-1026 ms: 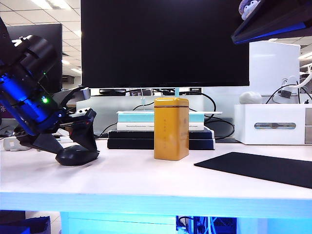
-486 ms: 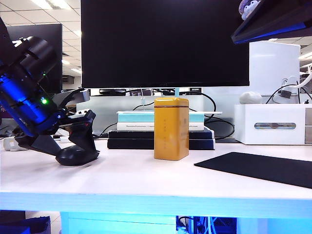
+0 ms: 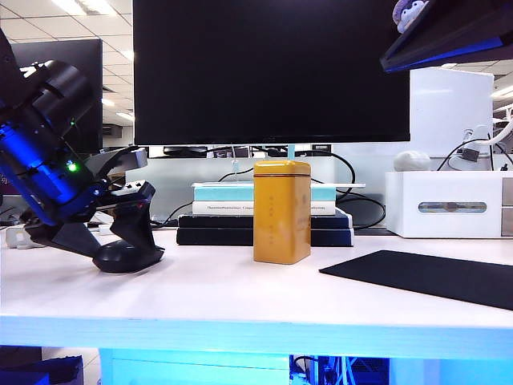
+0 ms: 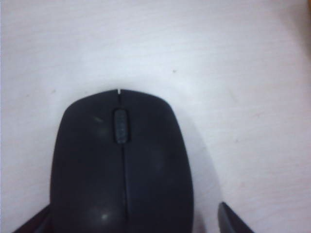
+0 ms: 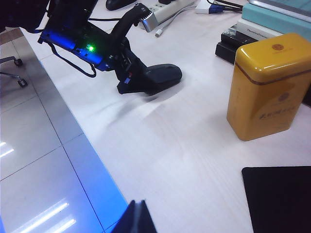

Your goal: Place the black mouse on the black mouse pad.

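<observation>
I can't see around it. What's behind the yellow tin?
Behind the yellow tin a stack of books shows on both sides. The stack's middle is hidden by the tin.

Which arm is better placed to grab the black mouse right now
Left. Its end effector straddles the black mouse, fingers either side. The right end effector hangs far from the mouse, near the black mouse pad.

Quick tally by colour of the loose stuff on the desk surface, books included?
Black: 2, the black mouse between the open fingers of the left hand, and the black mouse pad.
Yellow: 1, the tin.
Books in the stack: 4 visible layers, light on top, dark below.
Total: 7.
Right hand: only a dark tip shows in the right wrist view.
</observation>
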`<control>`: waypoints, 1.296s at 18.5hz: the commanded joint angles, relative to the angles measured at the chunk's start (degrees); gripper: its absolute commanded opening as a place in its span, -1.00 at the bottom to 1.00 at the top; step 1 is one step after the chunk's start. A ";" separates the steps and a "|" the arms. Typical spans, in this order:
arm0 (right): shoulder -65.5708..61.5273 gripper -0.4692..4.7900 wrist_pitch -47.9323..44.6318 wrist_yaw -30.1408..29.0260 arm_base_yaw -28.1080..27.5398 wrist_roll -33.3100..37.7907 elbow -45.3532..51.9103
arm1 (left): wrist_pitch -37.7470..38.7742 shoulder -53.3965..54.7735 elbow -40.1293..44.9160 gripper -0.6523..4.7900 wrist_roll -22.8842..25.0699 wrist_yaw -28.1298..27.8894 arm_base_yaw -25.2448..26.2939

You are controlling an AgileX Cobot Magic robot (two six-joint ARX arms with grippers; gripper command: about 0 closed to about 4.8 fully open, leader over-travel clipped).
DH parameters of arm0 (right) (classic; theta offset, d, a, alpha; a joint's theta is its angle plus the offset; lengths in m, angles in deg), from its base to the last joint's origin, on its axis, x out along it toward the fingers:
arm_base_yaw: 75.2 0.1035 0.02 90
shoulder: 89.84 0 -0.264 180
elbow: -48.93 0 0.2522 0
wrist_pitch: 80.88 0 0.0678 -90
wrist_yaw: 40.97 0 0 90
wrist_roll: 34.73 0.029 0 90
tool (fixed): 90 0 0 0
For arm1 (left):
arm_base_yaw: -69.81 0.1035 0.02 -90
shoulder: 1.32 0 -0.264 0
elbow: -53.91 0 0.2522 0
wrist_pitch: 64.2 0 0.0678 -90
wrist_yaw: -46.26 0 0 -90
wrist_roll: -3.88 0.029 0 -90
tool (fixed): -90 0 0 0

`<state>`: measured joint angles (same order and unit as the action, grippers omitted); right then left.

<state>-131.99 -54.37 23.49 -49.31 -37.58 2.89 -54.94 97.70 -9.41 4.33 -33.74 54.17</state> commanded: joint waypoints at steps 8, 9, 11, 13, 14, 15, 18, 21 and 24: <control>-0.04 -0.84 -1.01 -0.26 0.02 -0.22 -0.26 | -0.35 -0.07 -0.24 0.21 0.44 0.28 0.00; -0.04 -0.84 -1.01 -0.26 0.02 -0.20 -0.26 | -0.55 -0.07 -0.24 0.10 0.63 0.28 0.02; -0.04 -0.84 -1.01 -0.28 0.02 -0.22 -0.26 | -0.72 -0.07 -0.24 0.10 0.63 0.31 0.00; -0.04 -0.84 -1.01 -0.26 0.02 -0.22 -0.26 | -0.70 -0.07 -0.24 0.10 0.63 0.33 0.00; -0.04 -0.84 -1.01 -0.26 0.02 -0.22 -0.26 | -0.72 -0.07 -0.24 0.07 0.63 0.31 0.00; -0.04 -0.84 -1.01 -0.26 0.02 -0.22 -0.26 | -0.74 -0.09 -0.24 -0.03 0.63 0.33 0.00; -0.04 -0.84 -1.01 -0.26 0.02 -0.22 -0.26 | -1.14 -0.09 -0.26 -0.29 0.63 0.55 -0.02; -0.04 -0.84 -0.98 -0.26 0.02 -0.22 -0.26 | -1.60 -0.13 -0.26 -0.47 0.61 0.74 -0.02; -0.04 -0.84 -0.98 -0.28 0.02 -0.22 -0.26 | -1.46 -1.46 -0.55 -0.59 0.63 0.76 -0.02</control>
<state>-131.99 -54.37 23.49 -49.31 -37.58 2.89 -55.35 97.27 -9.43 4.48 -33.36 54.17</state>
